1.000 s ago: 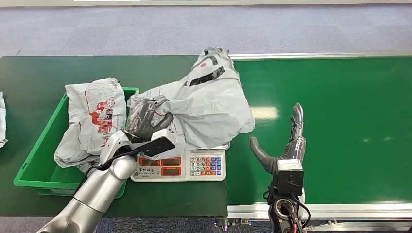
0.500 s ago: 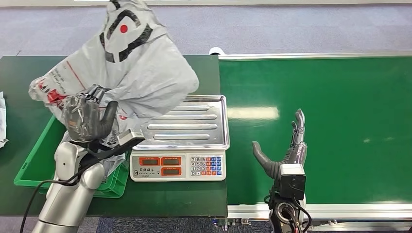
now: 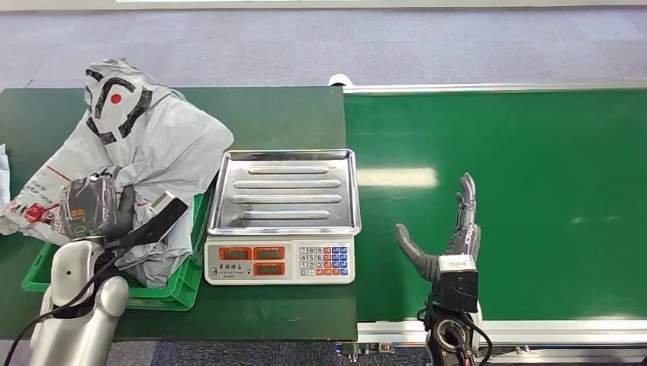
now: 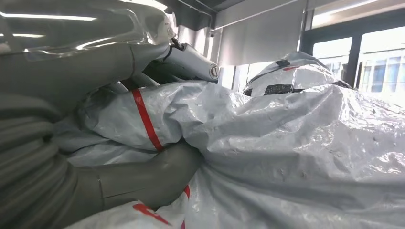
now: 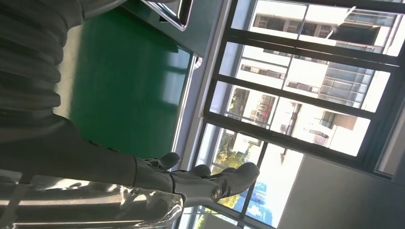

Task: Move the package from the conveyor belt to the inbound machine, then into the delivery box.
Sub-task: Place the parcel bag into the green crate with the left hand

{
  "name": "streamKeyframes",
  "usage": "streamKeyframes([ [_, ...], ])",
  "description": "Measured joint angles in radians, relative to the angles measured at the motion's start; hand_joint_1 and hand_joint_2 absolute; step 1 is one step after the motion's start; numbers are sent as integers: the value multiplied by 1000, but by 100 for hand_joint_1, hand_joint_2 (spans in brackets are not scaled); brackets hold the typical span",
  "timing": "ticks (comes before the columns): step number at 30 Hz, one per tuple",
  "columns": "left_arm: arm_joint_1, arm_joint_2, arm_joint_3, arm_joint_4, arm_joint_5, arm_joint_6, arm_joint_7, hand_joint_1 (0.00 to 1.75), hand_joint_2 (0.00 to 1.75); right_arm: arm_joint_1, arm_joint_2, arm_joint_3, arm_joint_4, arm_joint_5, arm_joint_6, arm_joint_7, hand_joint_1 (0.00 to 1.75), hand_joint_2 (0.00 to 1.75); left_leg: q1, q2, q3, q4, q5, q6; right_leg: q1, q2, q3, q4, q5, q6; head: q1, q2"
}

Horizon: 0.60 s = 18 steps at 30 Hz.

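We judge the crinkled grey plastic mailer bag (image 3: 152,145) soft, light and slippery; it slumps over the green plastic crate (image 3: 179,286), our left hand (image 3: 91,207) clenching a gathered fold, the best hold. Our right hand (image 3: 446,232) hovers released above the green conveyor belt (image 3: 549,191)

Silver arms, dark-fingered hands

The left hand (image 3: 93,207) is dark under a clear glossy cover, on a rounded silver forearm trailing a black cable; the right hand (image 3: 446,229) has a grey thumb, darker fingers, black wrist box.
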Motion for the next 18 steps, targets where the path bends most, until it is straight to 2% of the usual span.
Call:
streamKeyframes([
  [5, 8, 0, 18, -5, -9, -9, 14, 175, 175, 0, 1, -3, 0, 1, 2, 2, 0, 175, 0, 0, 0, 0, 0, 0, 0, 0, 0, 0, 0, 0, 0, 0],
  [8, 8, -1, 34, -6, -29, -22, 51, 175, 175, 0, 1, -4, 0, 4, 6, 8, 0, 175, 0, 0, 0, 0, 0, 0, 0, 0, 0, 0, 0, 0, 0, 0],
  [12, 12, -1, 64, -6, -57, -112, 85, 171, 175, 0, 1, -7, 0, 13, 12, 15, 0, 175, 0, 0, 0, 0, 0, 0, 0, 0, 0, 0, 0, 0, 0, 0],
  [13, 13, -1, 69, -5, -55, -147, 83, 153, 175, 0, 1, -9, 0, 15, 13, 16, 0, 175, 0, 0, 0, 0, 0, 0, 0, 0, 0, 0, 0, 0, 0, 0],
  [16, 19, -4, 73, 0, -22, -247, 67, 26, 175, 0, 2, -17, 0, 21, 18, 18, 0, 175, 0, 0, 0, 0, 0, 0, 0, 0, 0, 0, 0, 0, 0, 0],
  [17, 22, -5, 73, 3, -6, -272, 64, 0, 175, 1, 2, -20, 0, 22, 19, 18, 0, 175, 0, 0, 0, 0, 0, 0, 0, 0, 0, 0, 0, 0, 0, 0],
  [18, 25, -5, 73, 6, 9, -287, 63, 0, 175, 2, 2, -21, 0, 23, 21, 18, 0, 175, 0, 0, 0, 0, 0, 0, 0, 0, 0, 0, 0, 0, 0, 0],
])
